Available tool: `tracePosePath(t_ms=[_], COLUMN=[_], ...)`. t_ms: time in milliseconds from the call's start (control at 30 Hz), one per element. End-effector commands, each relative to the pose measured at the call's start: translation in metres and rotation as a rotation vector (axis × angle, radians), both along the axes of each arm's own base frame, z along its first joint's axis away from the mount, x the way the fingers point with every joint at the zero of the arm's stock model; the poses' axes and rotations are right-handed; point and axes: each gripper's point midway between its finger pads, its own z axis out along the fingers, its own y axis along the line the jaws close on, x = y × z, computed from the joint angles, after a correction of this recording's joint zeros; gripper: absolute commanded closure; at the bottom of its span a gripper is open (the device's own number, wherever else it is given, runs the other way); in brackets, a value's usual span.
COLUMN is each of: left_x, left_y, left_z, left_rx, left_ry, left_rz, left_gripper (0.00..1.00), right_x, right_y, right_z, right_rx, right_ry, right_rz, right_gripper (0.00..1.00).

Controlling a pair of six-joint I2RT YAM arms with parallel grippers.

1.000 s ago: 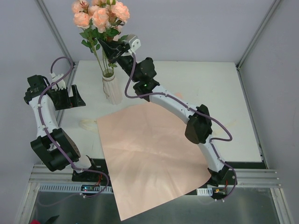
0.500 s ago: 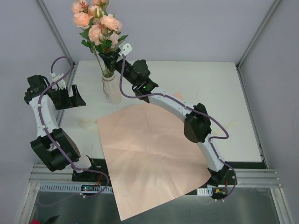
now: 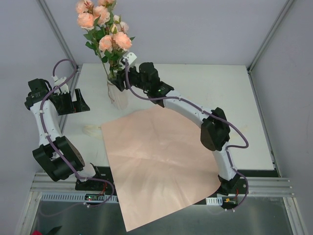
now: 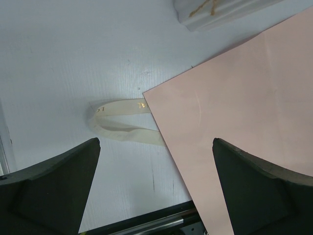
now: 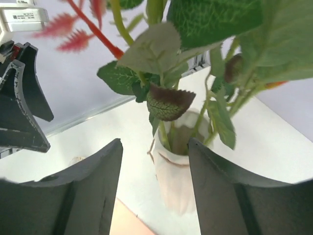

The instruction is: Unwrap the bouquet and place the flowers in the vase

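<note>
Flowers [image 3: 106, 43] upright in vase [image 3: 117, 95] near table's [image 3: 210, 88] far edge, right tool [image 5: 154, 147] spread around them, left tool [image 4: 155, 142] spread above ribbon [image 4: 120, 106].

- Desk [image 3: 220, 98]: white top, bare at right and far side.
- Paper sheet [image 3: 156, 161]: large, pink, lying flat and unfolded, faint creases. Covers desk centre towards left; near corner overhangs near edge.
- Ribbon [image 3: 92, 130]: cream, loose flat loop on desk near left edge, ends meeting sheet's left corner.
- Rail [image 3: 264, 186]: metal, along near edge.
- Frame posts [image 3: 271, 34]: metal, rising from far corners.
- Walls [image 3: 195, 29]: plain grey.
</note>
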Motion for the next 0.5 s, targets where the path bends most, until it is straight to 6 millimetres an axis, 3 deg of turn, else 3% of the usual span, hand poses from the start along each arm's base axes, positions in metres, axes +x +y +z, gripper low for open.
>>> tracePosePath(t_ms=[0,67,100,133,167,200,233,333,367,400,467], left_x=[-0.006,-0.007,-0.008,-0.008,-0.009,-0.009,-0.010,-0.012,-0.012,-0.012,-0.012], left_y=[-0.009,-0.010,-0.011,-0.011,-0.011,-0.011,-0.011,-0.011,-0.011,-0.011,-0.011], left_z=[0.017,0.020,0.021,0.023,0.023,0.023,0.023,0.024,0.024,0.024,0.022], left_rx=[0.003,0.001,-0.001,0.003,0.005,0.007,0.010,0.016,0.017,0.020,0.017], left_ry=[-0.050,-0.054,-0.054,-0.058,-0.057,-0.058,-0.058,-0.059,-0.058,-0.057,-0.054], left_rz=[-0.025,-0.024,-0.025,-0.023,-0.023,-0.025,-0.025,-0.027,-0.026,-0.027,-0.029], left_gripper=[0.01,0.01,0.01,0.01,0.01,0.01,0.01,0.01,0.01,0.01,0.01], right_x=[-0.027,-0.026,-0.027,-0.026,-0.025,-0.022,-0.025,-0.020,-0.020,-0.016,-0.010], right_y=[-0.045,-0.053,-0.057,-0.059,-0.058,-0.053,-0.050,-0.037,-0.034,-0.029,-0.025], right_z=[0.078,0.077,0.097,0.102,0.109,0.103,0.121,0.111,0.122,0.113,0.113], right_rx=[0.022,0.046,0.100,0.115,0.132,0.125,0.154,0.135,0.153,0.146,0.155], right_ry=[-0.022,-0.028,-0.064,-0.072,-0.074,-0.062,-0.081,-0.066,-0.081,-0.069,-0.067], right_rz=[-0.010,-0.036,-0.049,-0.056,-0.051,-0.038,-0.010,0.023,0.031,0.034,0.018], right_gripper=[0.46,0.54,0.67,0.72,0.74,0.75,0.76,0.74,0.74,0.74,0.80])
